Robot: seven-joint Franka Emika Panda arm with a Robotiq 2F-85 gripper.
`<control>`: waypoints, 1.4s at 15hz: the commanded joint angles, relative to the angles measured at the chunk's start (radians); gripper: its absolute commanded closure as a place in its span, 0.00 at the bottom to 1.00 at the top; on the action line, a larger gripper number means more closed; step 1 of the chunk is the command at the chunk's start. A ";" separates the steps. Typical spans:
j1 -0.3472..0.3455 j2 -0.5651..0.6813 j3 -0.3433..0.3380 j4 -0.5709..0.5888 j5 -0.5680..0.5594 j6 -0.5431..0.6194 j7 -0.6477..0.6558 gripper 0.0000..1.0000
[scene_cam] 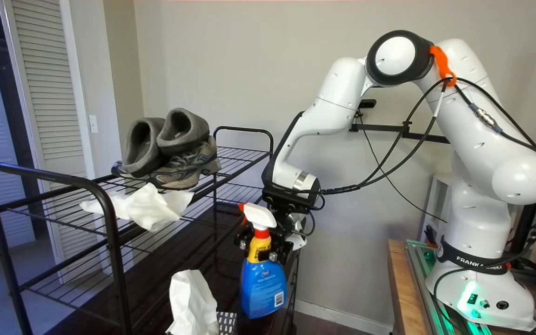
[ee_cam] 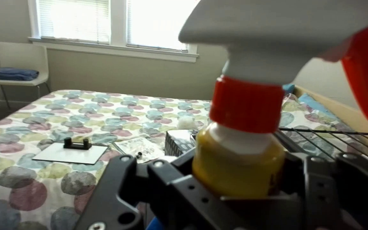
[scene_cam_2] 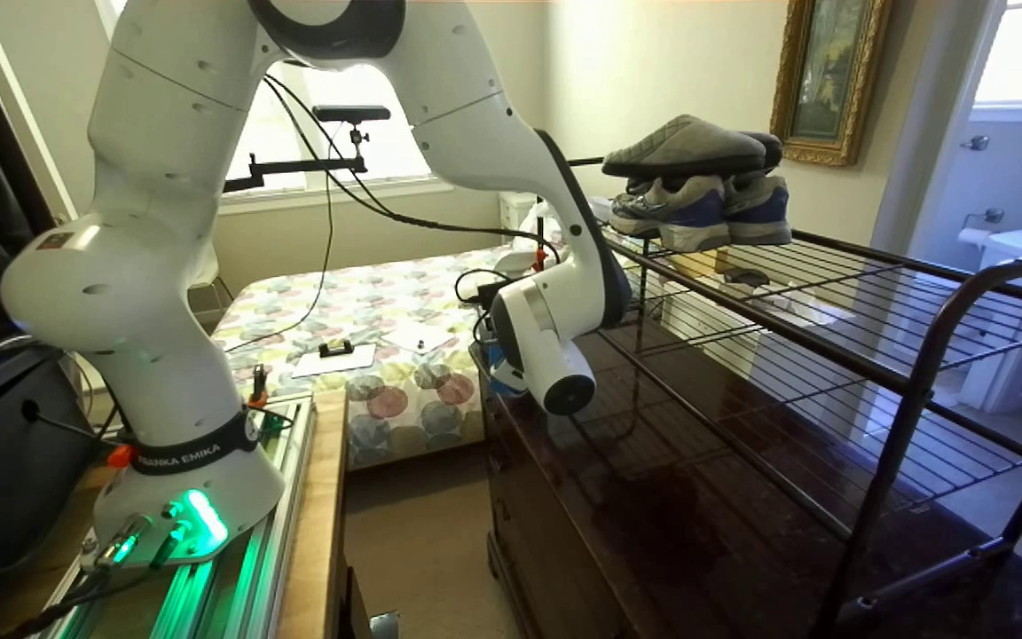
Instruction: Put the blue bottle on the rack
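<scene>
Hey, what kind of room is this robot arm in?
Most likely a bedroom: there's a large bed, a dark brown dresser and, in an exterior view, slatted doors that may belong to a closet.

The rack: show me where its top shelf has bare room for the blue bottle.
On the rack, bare wire runs from the sneakers to the rounded end rail farther from the white paper or cloth. The other end is crowded: gray slippers sit atop the sneakers, the white piece beside them.
</scene>
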 commanded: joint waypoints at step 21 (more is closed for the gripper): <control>-0.068 -0.217 -0.010 -0.049 0.022 0.000 0.157 0.91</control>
